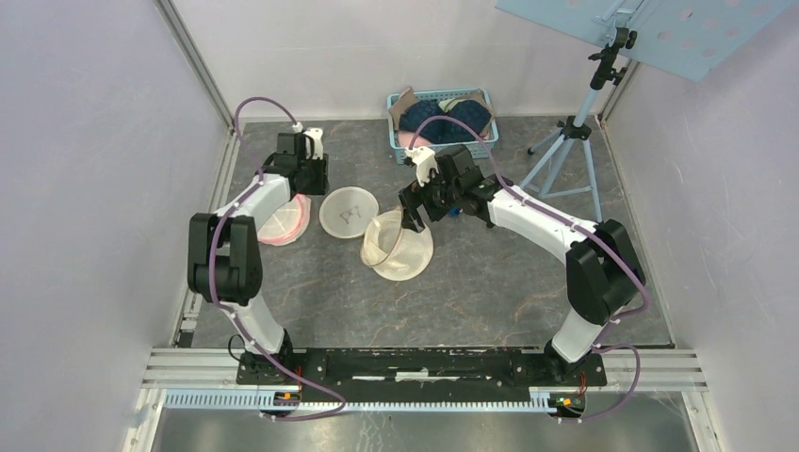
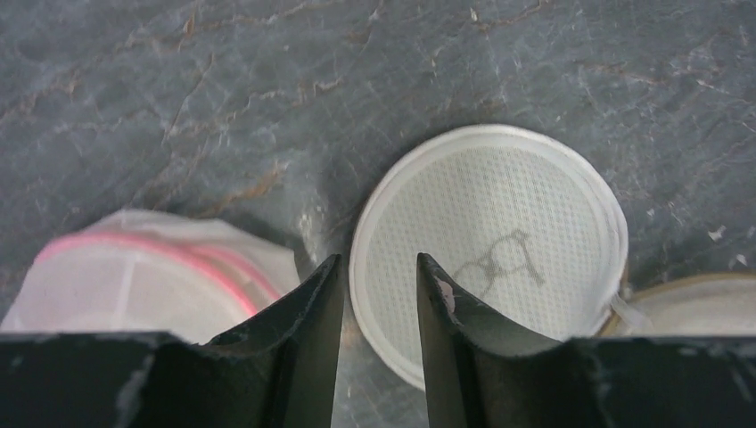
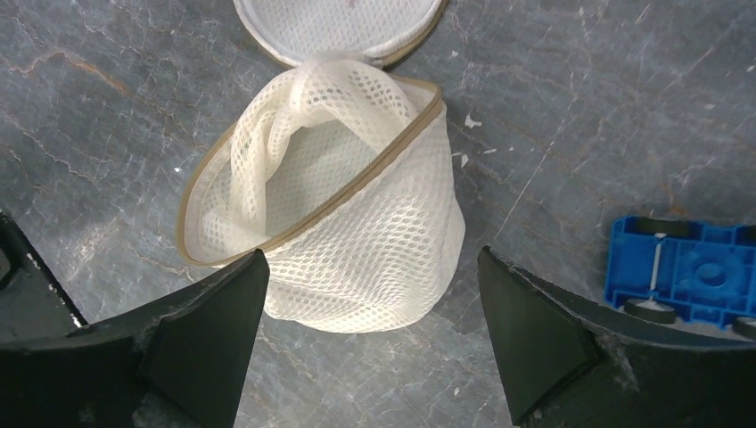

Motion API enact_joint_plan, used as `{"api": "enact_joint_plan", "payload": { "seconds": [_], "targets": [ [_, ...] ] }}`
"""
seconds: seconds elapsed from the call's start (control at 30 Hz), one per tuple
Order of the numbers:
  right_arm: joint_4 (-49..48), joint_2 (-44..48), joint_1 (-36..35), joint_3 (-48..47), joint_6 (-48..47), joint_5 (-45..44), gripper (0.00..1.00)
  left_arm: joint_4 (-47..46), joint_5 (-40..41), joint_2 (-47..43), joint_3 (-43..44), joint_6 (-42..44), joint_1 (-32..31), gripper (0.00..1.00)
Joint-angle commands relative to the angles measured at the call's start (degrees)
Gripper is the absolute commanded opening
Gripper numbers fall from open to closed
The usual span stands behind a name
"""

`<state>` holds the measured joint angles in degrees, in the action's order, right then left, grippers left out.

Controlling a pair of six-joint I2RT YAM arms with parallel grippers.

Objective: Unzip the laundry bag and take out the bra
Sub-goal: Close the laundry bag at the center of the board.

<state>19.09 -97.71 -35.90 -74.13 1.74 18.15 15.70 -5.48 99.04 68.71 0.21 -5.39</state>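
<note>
The white mesh laundry bag (image 1: 396,250) (image 3: 357,241) lies unzipped mid-table, its tan zip rim gaping, and nothing shows inside it. Its round flat lid (image 1: 349,212) (image 2: 490,250) carries a bra drawing. A white, pink-trimmed item (image 1: 283,224) (image 2: 134,285), apparently another laundry bag, lies left of the lid, partly under the left arm. My left gripper (image 1: 313,188) (image 2: 376,260) hovers low between that item and the lid, its jaws narrowed but apart with the lid's rim showing between them. My right gripper (image 1: 415,218) (image 3: 372,254) stands wide open just above the bag's bulging side.
A light blue basket (image 1: 443,118) with dark bras sits at the back. A blue tripod (image 1: 575,141) stands at the back right. A blue plastic part (image 3: 682,272) shows at the right edge of the right wrist view. Walls close in on both sides.
</note>
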Motion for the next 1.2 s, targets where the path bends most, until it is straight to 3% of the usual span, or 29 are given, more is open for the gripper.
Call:
{"api": "enact_joint_plan", "payload": {
  "seconds": [0.0,0.27,0.47,0.9,1.17],
  "targets": [
    [-2.8,0.5,-0.6,1.9,5.6,0.6,0.94,-0.8,3.7,4.5,6.1,6.0,-0.9,0.42],
    [-3.8,-0.6,-1.5,3.6,10.8,2.2,0.95,2.3,6.8,9.5,8.4,7.7,-1.3,0.43],
    [-4.9,-0.8,-3.1,4.7,13.3,3.1,0.86,2.8,6.4,11.7,8.8,9.0,-1.6,0.41],
    [-4.6,-2.5,-3.6,6.4,14.8,1.6,0.76,6.4,9.5,14.8,8.0,12.0,-4.7,0.35],
    [-4.5,-1.9,-3.2,8.1,14.1,1.0,0.53,6.9,10.3,14.2,9.0,11.1,-5.5,0.03]
  ]
}}
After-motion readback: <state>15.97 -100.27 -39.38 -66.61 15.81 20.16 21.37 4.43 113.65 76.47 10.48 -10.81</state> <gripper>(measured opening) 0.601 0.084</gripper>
